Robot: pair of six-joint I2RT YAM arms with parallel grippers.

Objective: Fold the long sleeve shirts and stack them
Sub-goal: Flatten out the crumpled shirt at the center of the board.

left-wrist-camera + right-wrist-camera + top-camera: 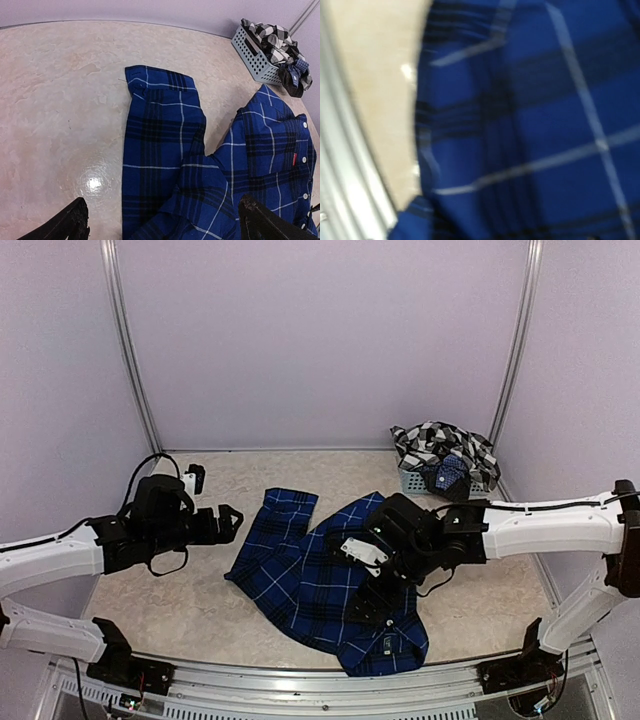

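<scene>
Blue plaid shirt (300, 570) lies rumpled mid-table (470, 600), one sleeve stretched toward the back. Basket (412, 480) in the far right corner is stuffed with the black-and-white checked shirt (440, 445), which spills over the rim. Left pincer (230, 523) hangs just left of the blue one, fingers wide apart, holding nothing. Right pincer (372, 608) is low over its near part, and honestly I can't tell if it's apart or together.
</scene>
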